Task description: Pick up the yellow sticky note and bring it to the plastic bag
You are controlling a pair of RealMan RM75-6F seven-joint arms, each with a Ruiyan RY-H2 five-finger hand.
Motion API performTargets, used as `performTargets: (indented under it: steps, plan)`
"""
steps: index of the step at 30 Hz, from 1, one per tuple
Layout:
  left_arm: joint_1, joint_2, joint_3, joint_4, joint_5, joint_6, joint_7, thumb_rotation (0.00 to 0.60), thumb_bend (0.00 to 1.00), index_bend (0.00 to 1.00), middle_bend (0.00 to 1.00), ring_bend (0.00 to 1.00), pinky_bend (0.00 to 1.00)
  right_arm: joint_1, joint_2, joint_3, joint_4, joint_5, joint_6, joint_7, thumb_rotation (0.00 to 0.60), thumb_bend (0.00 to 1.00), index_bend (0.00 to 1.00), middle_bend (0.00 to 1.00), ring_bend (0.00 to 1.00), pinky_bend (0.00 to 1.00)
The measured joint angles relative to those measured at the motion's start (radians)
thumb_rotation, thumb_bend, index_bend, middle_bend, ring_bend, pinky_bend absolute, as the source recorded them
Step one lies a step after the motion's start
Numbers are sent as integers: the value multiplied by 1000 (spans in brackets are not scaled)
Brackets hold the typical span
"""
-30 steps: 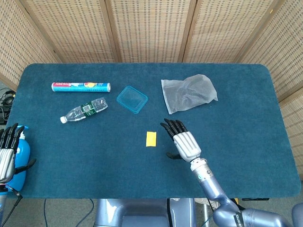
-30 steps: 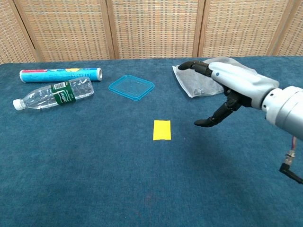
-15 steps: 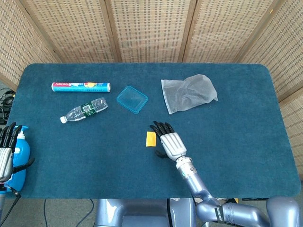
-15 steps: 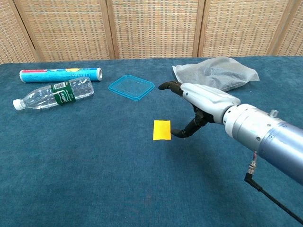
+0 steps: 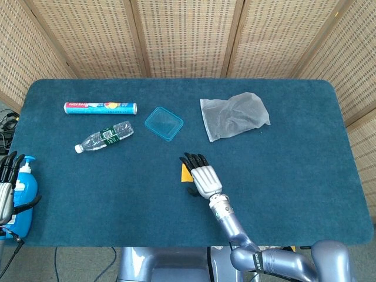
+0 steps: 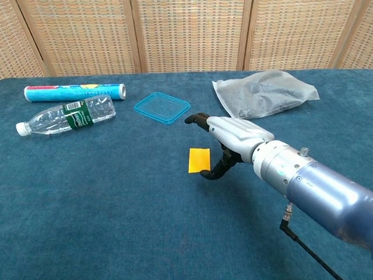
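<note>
Right hand (image 6: 224, 140) spread above the yellow sticky note (image 6: 199, 160), fingers apart, gripping nothing — chest view shows the thumb tip at the note's right edge, contact uncertain. Head view: note (image 5: 184, 173) half hidden under the fingers; plastic bag (image 5: 234, 115) well apart; left hand (image 5: 7, 185) open at table's edge.

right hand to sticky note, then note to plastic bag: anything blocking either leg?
Nothing visible blocks either. The right hand is open right beside the yellow sticky note, which lies flat on the table. From the note to the plastic bag there is only bare cloth; the blue lid sits left of that line.
</note>
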Motion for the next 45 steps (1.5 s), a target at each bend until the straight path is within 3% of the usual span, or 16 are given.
performTargets:
  steps: [18, 39, 45]
  plan:
    - [-10, -10, -2, 14, -20, -24, 8, 600, 171, 0, 0, 0, 0, 37, -82, 9, 162, 22, -20, 30, 600, 423, 79, 0, 0, 0]
    - [-16, -13, 3, 27, -13, -33, -1, 600, 171, 0, 0, 0, 0, 67, -119, 29, 250, 45, -56, 39, 600, 428, 76, 0, 0, 0]
    - [-16, -11, 5, 29, -3, -25, -13, 600, 172, 0, 0, 0, 0, 80, -146, 32, 299, 34, -48, 41, 600, 555, 93, 0, 0, 0]
